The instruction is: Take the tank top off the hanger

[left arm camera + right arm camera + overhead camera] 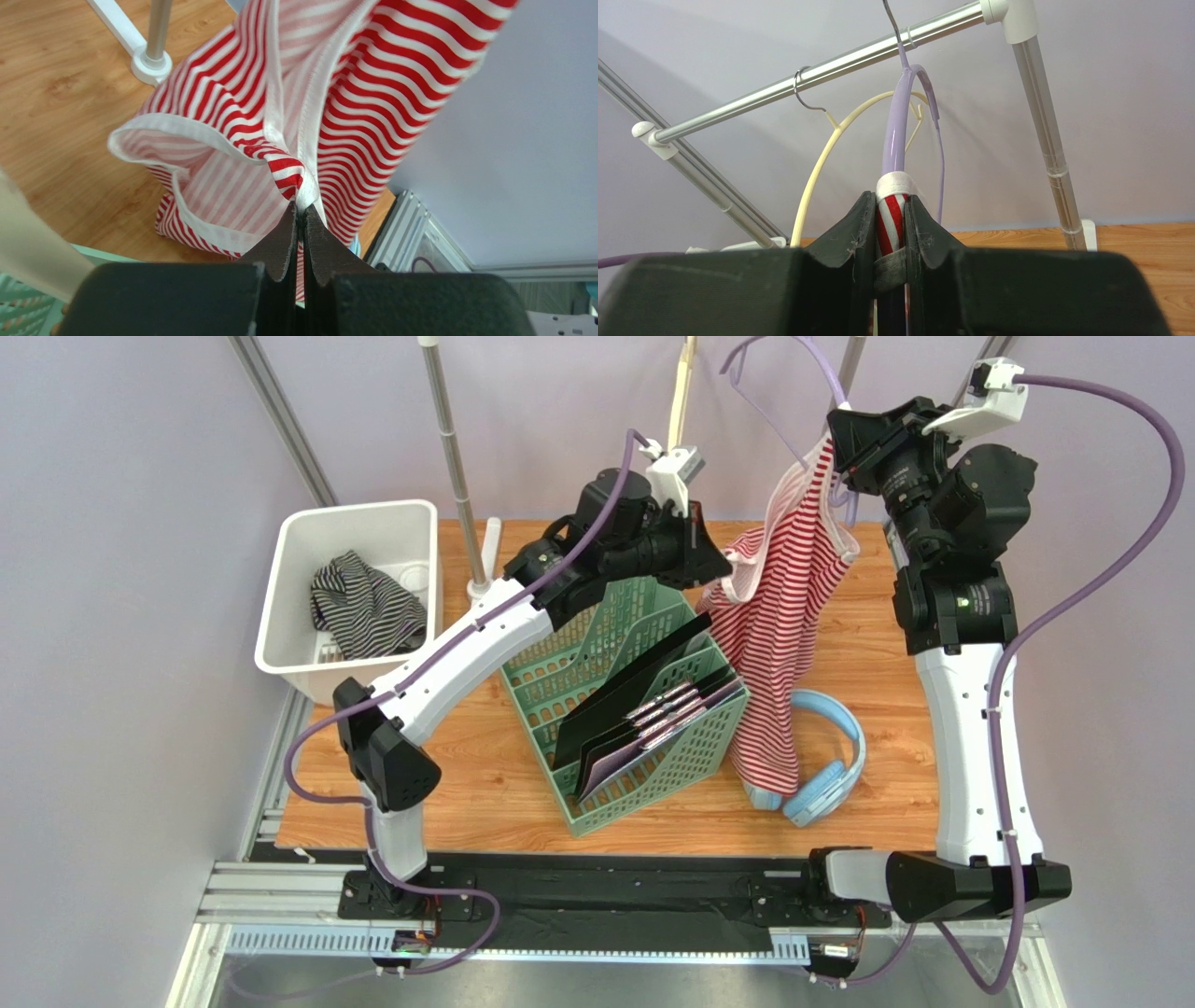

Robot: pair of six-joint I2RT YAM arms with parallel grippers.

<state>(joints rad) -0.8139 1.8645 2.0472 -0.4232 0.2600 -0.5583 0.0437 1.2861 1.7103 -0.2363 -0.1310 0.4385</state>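
Red-white striped tank top [776,623] hangs at back right from a purple hanger [896,133] hooked on the metal rail [829,66]. Its hem trails down onto the table [463,784], just beside the blue headphones [828,756]. The shirt's left edge is pulled sideways into the left gripper [300,210]; one strap sits inside the right gripper [891,210], up at the hanger's shoulder. Left arm reaches diagonally from its base over the green file rack [631,700], wrist pointing right at the cloth. Right arm stands upright at the right edge, wrist folded high and aimed left. Left jaws are pressed fully together, pinching a seamed fold of the fabric. Right jaws are a narrow gap apart, clamped on the strap where it wraps the purple hanger arm. A cream hanger [822,150] hangs beside it on the rail.
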